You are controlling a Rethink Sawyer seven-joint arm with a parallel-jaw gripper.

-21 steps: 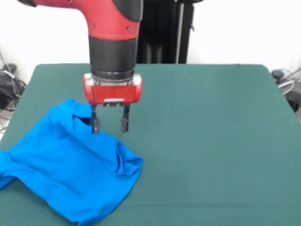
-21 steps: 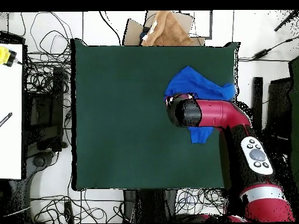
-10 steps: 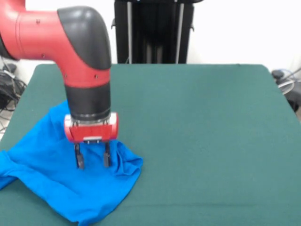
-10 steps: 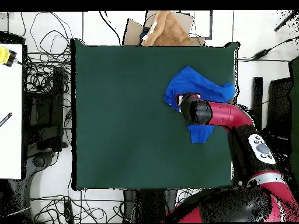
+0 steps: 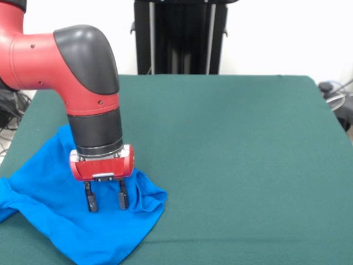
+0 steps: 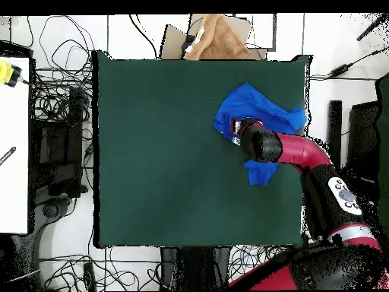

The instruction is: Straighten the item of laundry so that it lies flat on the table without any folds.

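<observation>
The item of laundry (image 5: 49,204) is a bright blue shirt lying crumpled at the near left of the green table (image 5: 237,160), with raised folds along its right edge. No print shows on it. My gripper (image 5: 105,202) hangs at a slight tilt over the shirt's middle, open, its two dark fingers (image 5: 90,202) reaching down to the cloth with nothing between them. From overhead the shirt (image 6: 247,106) lies near the table's (image 6: 167,152) upper right corner, and the arm's wrist hides the gripper and part of the cloth.
A brown crumpled object (image 6: 216,38) lies just beyond the table's top edge in the overhead view. Cables (image 6: 57,137) cover the floor around the table. A black stand (image 5: 179,36) rises behind the far edge.
The arm has swung from the shirt's far part toward the near side and sunk, bringing the open gripper down to the cloth. The shirt lies much as before.
</observation>
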